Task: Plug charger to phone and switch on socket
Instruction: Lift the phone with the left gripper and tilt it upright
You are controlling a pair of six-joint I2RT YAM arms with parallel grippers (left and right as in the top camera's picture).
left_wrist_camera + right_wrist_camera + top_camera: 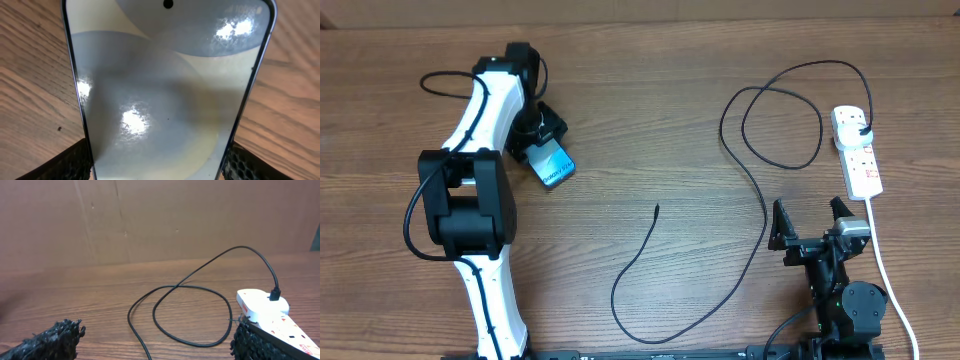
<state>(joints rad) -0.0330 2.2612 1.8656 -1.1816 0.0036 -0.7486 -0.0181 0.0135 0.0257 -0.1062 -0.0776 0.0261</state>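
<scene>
Closest to the robot's base, the right gripper [809,216] hovers well above the wooden table [640,120], its two black fingers spread as wide as they go with nothing between them. Its wrist camera looks out through that gap at bare wood and cable. Just to its left, the charger [766,225] runs as a thin black line. It sweeps down into a broad curve near the table's front edge and then climbs back toward the middle. There its connector tip [657,208] lies loose on the wood, well apart from everything else. Farther out on the left, the left gripper [545,147] pinches the phone [554,163]. In the left wrist view a black pad presses against each long edge of the handset, and the glossy screen fills the frame, with glare spots and a small camera hole at its far end. From overhead the phone sits tilted, showing a light blue face. I cannot tell whether it rests on the table or is raised off it. On the far right, the charger loops twice and ends at its white plug [861,127], which is seated in the farthest outlet of the socket [857,152]. This white strip lies lengthwise, just beyond the right gripper. Its thick white cord [892,290] trails back past that arm. A brown cardboard wall [150,220] stands behind the table.
</scene>
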